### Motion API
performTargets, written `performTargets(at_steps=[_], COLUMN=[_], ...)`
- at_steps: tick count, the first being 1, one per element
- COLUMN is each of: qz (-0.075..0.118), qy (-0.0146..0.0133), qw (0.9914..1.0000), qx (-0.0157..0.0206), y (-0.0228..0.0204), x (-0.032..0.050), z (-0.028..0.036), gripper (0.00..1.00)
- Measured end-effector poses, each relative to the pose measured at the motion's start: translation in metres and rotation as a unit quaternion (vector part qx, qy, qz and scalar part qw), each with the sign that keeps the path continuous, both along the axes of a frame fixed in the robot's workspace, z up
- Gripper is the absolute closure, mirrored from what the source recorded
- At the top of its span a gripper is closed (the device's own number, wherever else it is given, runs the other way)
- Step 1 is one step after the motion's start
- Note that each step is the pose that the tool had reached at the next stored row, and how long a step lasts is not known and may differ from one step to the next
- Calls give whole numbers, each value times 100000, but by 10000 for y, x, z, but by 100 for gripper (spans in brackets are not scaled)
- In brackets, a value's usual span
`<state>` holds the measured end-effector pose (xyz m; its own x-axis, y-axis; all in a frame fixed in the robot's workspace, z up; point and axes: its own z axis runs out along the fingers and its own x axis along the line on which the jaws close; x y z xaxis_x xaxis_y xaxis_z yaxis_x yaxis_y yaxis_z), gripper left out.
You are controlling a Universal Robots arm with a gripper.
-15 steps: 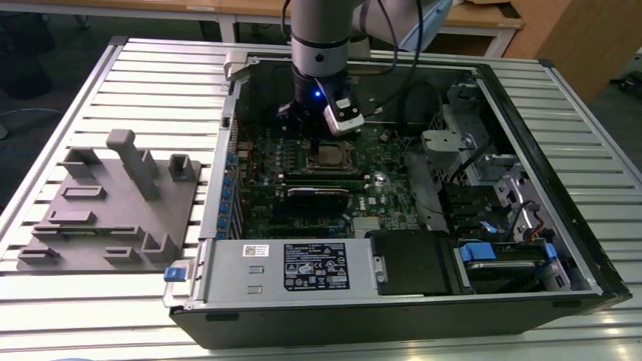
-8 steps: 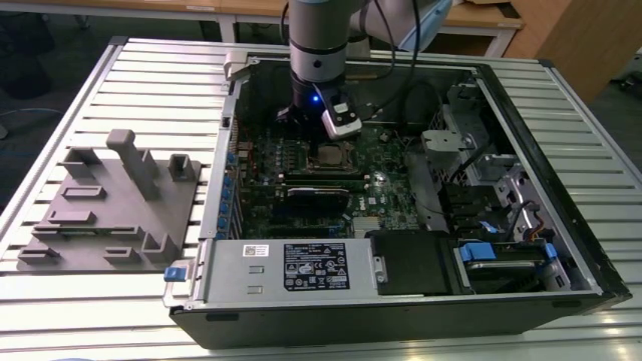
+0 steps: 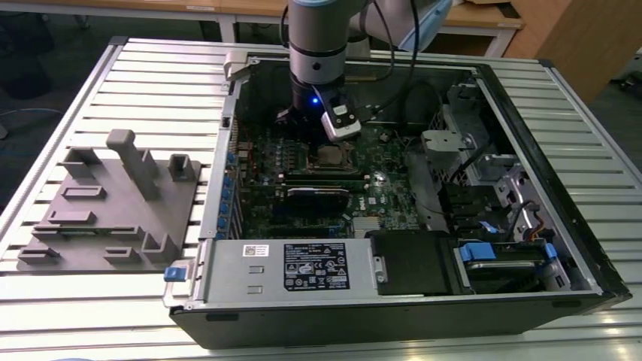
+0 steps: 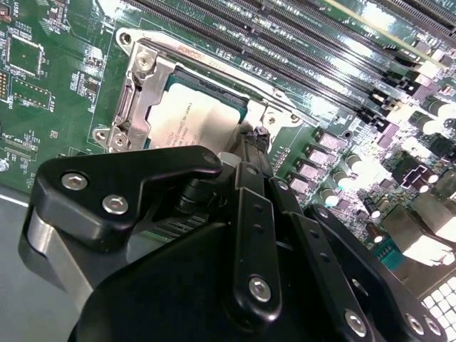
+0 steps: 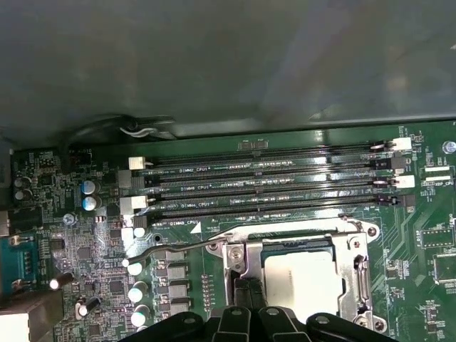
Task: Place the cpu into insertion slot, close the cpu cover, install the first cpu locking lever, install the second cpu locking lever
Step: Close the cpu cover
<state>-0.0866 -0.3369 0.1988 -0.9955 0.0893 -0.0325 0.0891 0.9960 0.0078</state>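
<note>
End effector (image 4: 251,142) right down on the board, tips drawn narrow and planted at the corner of the cover plate (image 4: 135,96). Whether they pinch anything between them, I cannot tell.

Just past the tips, the chip (image 4: 191,120) is in. It lies flat and square in its socket (image 3: 314,159), dull metal top up, with the cover plate folded down over it and framing it on all sides. That reads as the first two jobs done. The tips sit at the plate's edge, I'd say, because that is where the locking hardware lives.

In the first wrist view a thin wire lever (image 5: 174,246) runs out past the plate's corner. Its hooked end hangs over the small capacitors rather than tucking along the frame, so my call is not latched.

Beyond the socket, the long black memory slots (image 5: 271,187) run side by side.

Pull back to the exterior view. The arm (image 3: 319,45) drops straight down into the open computer case (image 3: 592,256), wrist vertical, a blue light on at its side and cables trailing up and away. The case lies on its side on the slatted table (image 3: 150,83). A grey moulded tray (image 3: 110,210) sits well apart from the work, at the exterior view's left.
</note>
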Motion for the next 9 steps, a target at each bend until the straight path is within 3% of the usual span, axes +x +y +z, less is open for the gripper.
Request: performTargets(at_steps=[9], qz=[-3], qy=[-41], qw=[100000], qx=[12], y=[0], x=[-2], z=[-21], gripper=[89])
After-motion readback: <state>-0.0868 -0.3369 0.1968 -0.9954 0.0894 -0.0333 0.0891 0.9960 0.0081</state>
